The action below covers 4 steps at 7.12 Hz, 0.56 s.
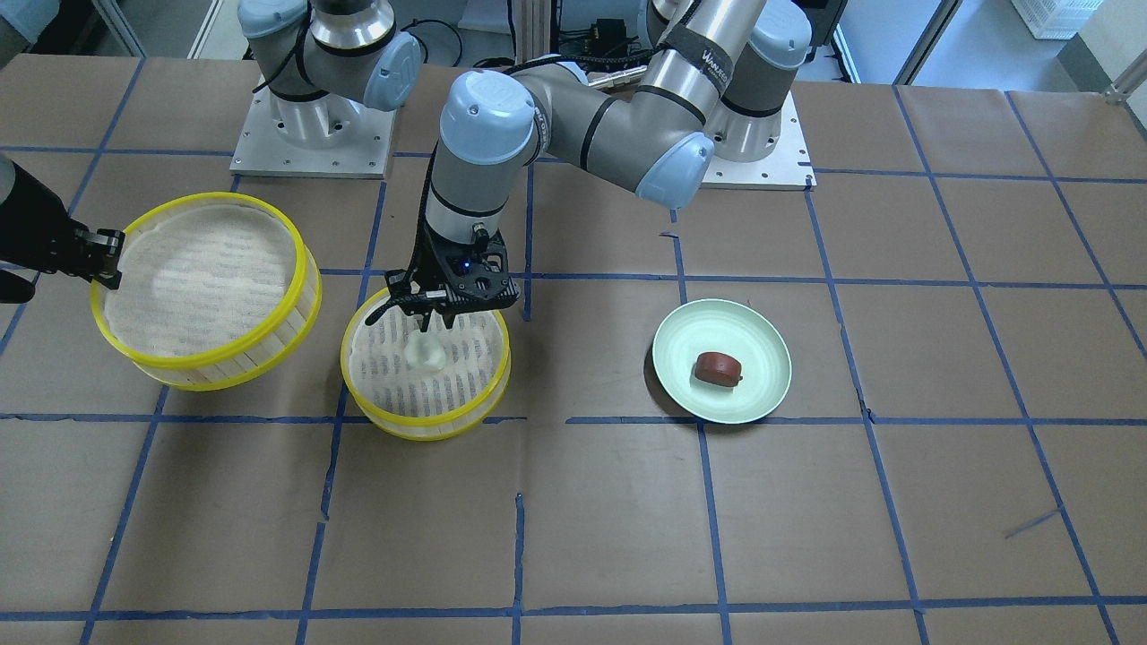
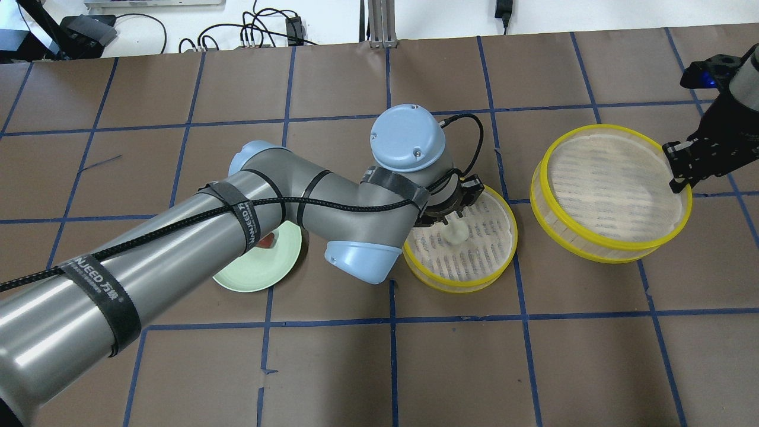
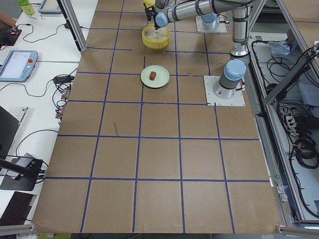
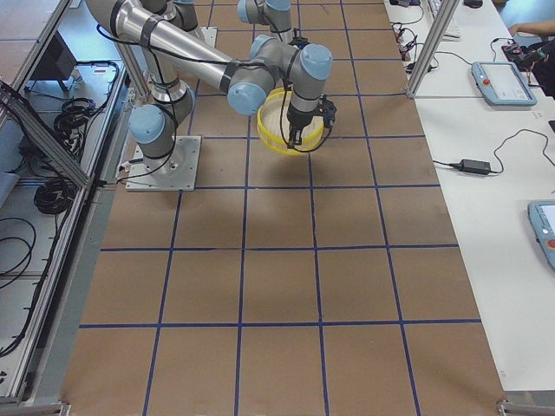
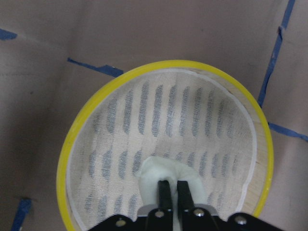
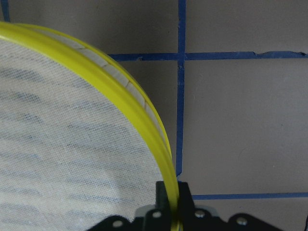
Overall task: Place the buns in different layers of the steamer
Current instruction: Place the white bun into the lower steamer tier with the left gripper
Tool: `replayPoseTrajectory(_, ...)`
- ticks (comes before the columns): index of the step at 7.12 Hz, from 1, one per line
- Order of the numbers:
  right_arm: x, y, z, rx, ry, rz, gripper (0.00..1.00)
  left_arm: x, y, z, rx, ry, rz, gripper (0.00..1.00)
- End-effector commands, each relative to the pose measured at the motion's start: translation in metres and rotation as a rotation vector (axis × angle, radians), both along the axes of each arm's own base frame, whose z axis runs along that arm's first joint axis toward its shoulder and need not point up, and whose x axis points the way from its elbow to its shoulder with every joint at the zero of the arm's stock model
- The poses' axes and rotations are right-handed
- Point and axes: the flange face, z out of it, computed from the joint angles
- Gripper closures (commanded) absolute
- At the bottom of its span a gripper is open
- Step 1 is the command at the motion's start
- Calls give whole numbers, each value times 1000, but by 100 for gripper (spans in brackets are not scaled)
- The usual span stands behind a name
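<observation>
- The left gripper (image 5: pixel 173 186) hangs over the flat layer (image 5: pixel 67 144), its fingers (image 5: pixel 165 193) drawn narrow, almost together.
- I see the white bun (image 5: pixel 153 172) bulging on either side of those fingers; they are above it, not holding it, and it sits on the white liner near the layer's centre.
- The right gripper (image 6: pixel 174 186) is clamped on the yellow rim of the tilted layer (image 6: pixel 120 86), one finger inside the rim and one outside.
- That tilted layer (image 2: pixel 593 252) sits to the right of the flat layer (image 2: pixel 462 284), raised on the gripped side, and the two are apart.
- The reddish-brown bun (image 1: pixel 718 368) lies on the pale green plate (image 1: pixel 762 394), well to the left of both layers and far from either gripper.
- My count: two buns, one white and one reddish-brown; two yellow-rimmed layers; one plate.
- The plate and the flat layer rest on the brown table (image 1: pixel 582 537), which is marked with blue tape lines.
</observation>
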Motion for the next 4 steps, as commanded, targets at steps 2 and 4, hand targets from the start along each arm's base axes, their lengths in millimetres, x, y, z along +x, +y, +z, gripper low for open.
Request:
replayPoseTrajectory(2, 20, -4, 5, -18, 2, 27, 97, 38, -18, 7, -163, -221, -337, 0)
replayPoseTrajectory(4, 113, -18, -11, -53, 34, 30, 97, 141, -57, 2, -128, -311, -461, 0)
